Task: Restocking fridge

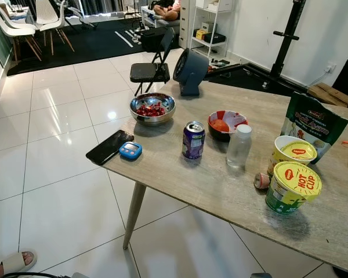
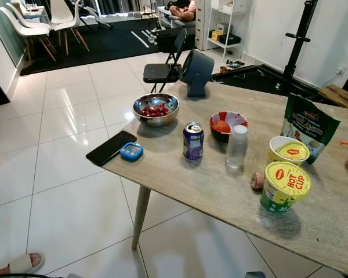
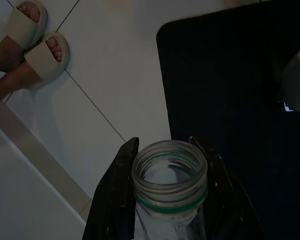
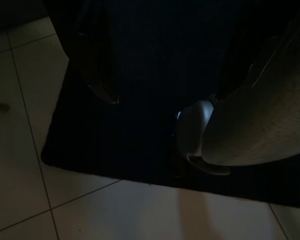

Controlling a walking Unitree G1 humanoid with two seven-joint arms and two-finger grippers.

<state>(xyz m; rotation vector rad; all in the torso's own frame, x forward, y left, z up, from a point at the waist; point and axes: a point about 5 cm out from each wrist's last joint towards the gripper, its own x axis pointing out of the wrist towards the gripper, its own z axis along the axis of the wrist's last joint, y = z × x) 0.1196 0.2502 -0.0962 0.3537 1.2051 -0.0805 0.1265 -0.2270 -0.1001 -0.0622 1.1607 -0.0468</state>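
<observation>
Left gripper (image 3: 170, 200): its two black fingers are closing on either side of a clear glass jar (image 3: 170, 175), just under the rim; the wrist camera is looking over a white tiled floor (image 3: 105, 65) and a dark mat (image 3: 230, 75).
Jar: it is sitting between the fingers with its open mouth pointing up toward the wrist camera, so its long axis is running along the fingers; a green band is circling the neck.
Right gripper: the wrist view is very dark but both fingers are showing, standing apart; it is hanging over the same kind of dark mat and tiles.
Person: two feet in pale slippers (image 3: 32, 37) are standing on the tiles near the left arm.
Table (image 1: 220, 191): it is holding a steel bowl (image 1: 152, 108) of red pieces, a purple can (image 1: 193, 139) standing upright, a clear bottle (image 1: 239, 147) upright just beside a red and white bowl (image 1: 227, 124), two noodle cups (image 1: 292, 186), a green pouch (image 1: 313, 124), a black phone (image 1: 109, 146), a small blue timer (image 1: 130, 151) and a grey fan (image 1: 191, 70).
Beyond the table: a black folding chair (image 1: 151, 66) is standing on the tiles.
</observation>
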